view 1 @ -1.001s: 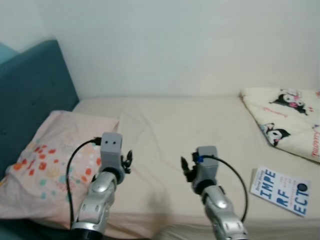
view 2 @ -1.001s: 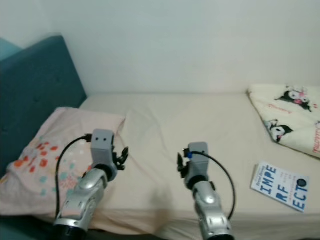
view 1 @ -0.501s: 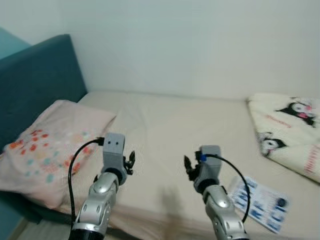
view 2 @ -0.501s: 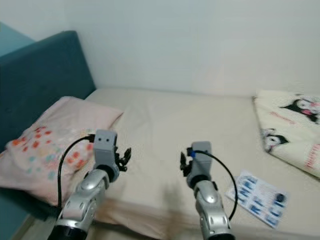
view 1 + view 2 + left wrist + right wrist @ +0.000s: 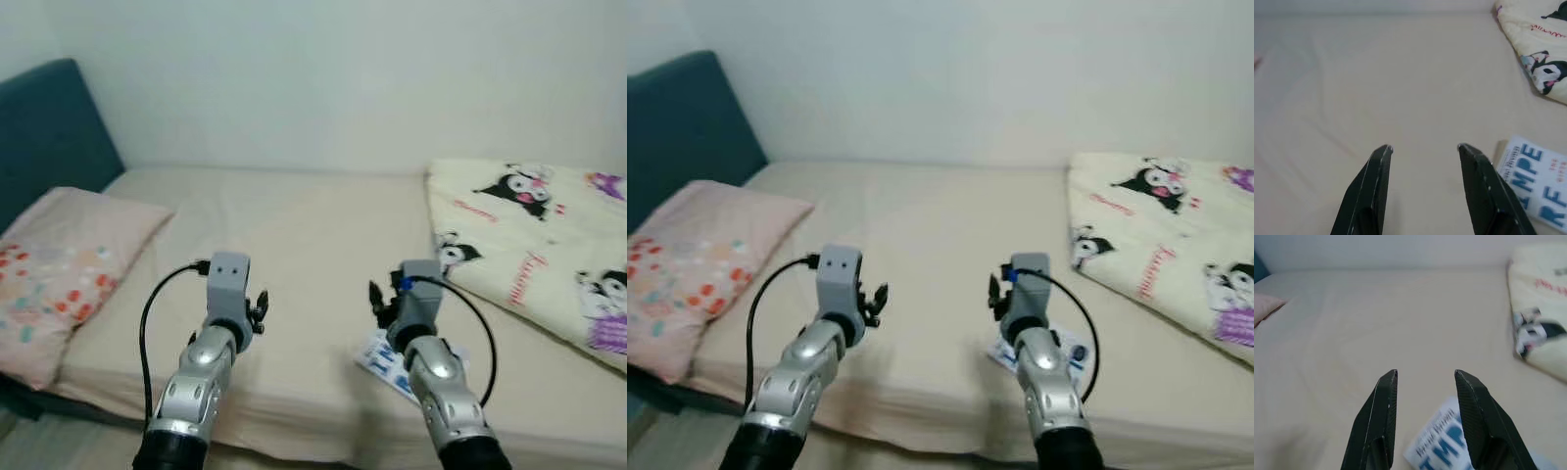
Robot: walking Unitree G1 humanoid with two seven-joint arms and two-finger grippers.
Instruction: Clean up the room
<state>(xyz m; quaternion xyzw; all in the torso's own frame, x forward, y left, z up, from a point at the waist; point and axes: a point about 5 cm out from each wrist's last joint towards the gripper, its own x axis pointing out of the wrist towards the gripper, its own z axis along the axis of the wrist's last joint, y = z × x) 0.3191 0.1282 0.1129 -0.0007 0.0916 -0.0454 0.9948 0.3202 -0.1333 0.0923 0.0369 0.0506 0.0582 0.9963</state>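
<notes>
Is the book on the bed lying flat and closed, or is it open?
Closed and flat: the book lies cover-up on the bed.

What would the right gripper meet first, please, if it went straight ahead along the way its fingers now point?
Probably the bare beige bedsheet. The open right gripper points past the book, which lies under its fingertips, and the cartoon-print blanket sits off to one side. Depth is hard to judge.

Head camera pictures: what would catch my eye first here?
Two silver arms reach over a beige bed, the left gripper and right gripper both open above the sheet. A cartoon-print blanket lies on the right, a floral pillow on the left, and a white-and-blue book beneath the right arm.
</notes>
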